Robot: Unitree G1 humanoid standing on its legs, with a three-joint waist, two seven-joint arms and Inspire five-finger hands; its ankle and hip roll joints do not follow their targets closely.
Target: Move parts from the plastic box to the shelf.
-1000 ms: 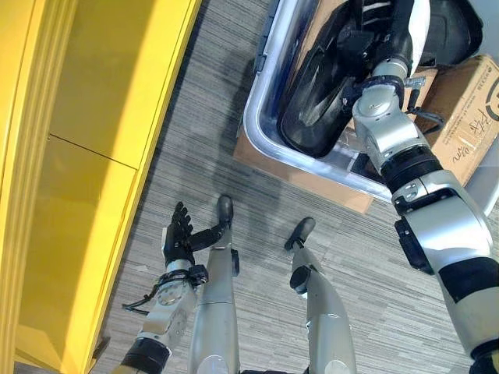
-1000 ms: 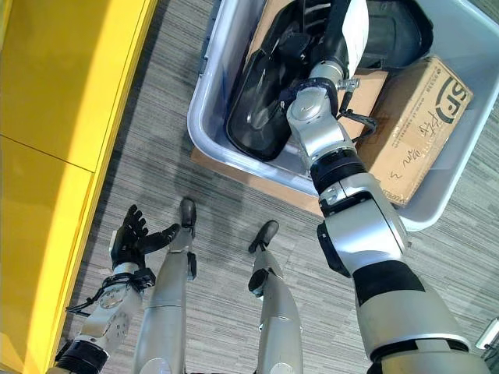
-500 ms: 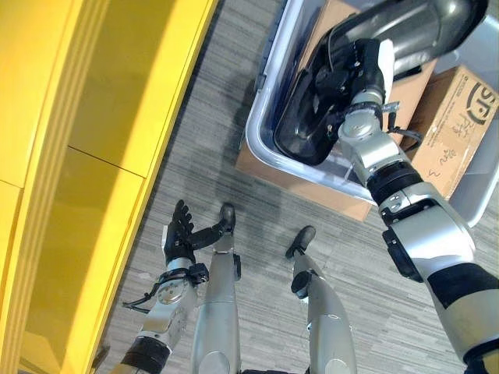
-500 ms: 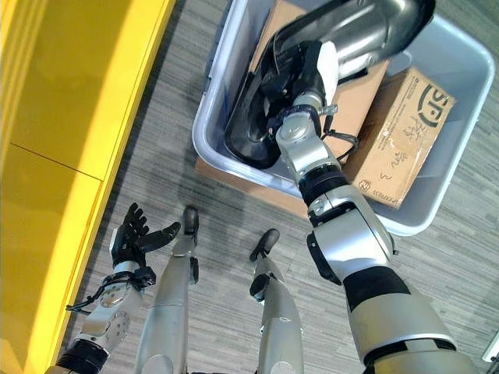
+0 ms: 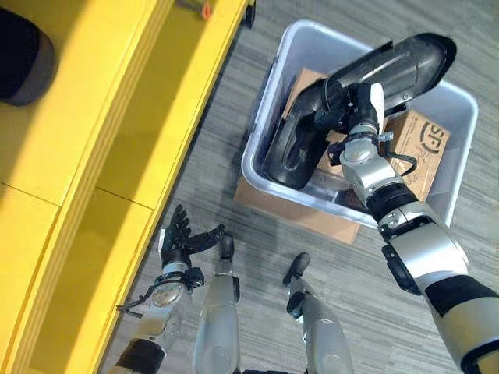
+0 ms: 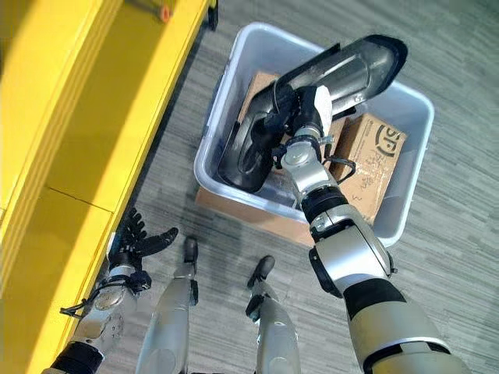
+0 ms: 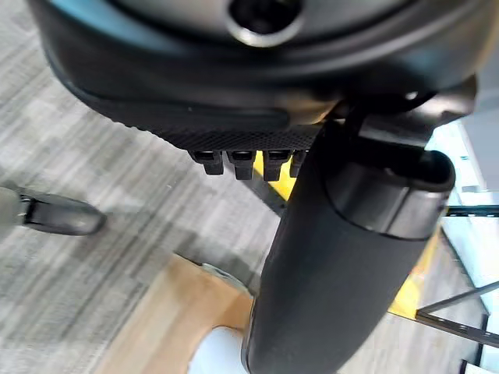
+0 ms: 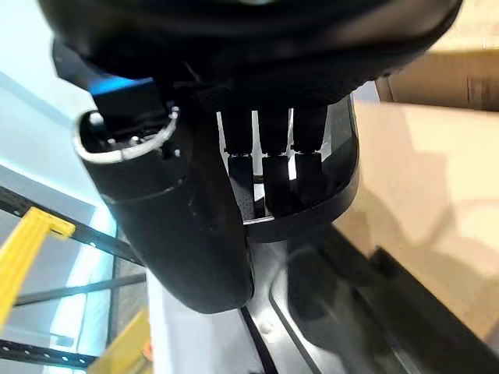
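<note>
A long black and grey moulded part [image 5: 399,68] slants up out of the pale plastic box [image 5: 260,134], a second black part still inside below it. My right hand [image 5: 352,103] is shut on the part's near end; in the right wrist view the fingers [image 8: 274,173] curl over its black rim [image 8: 343,183], with the thumb [image 8: 183,226] alongside. My left hand [image 5: 178,240] hangs open low on the left beside the yellow shelf [image 5: 101,117], holding nothing.
Two cardboard boxes [image 5: 425,144] lie in the plastic box under the part. The box rests on a flat cardboard sheet [image 5: 290,210] on the grey floor. A dark rounded object [image 5: 23,58] sits on the shelf at the far left.
The camera has pulled back, bringing the whole box and more shelf into view. My right hand has lifted and tilted the part, so its far end now rises above the box. The left hand has moved up and sideways.
</note>
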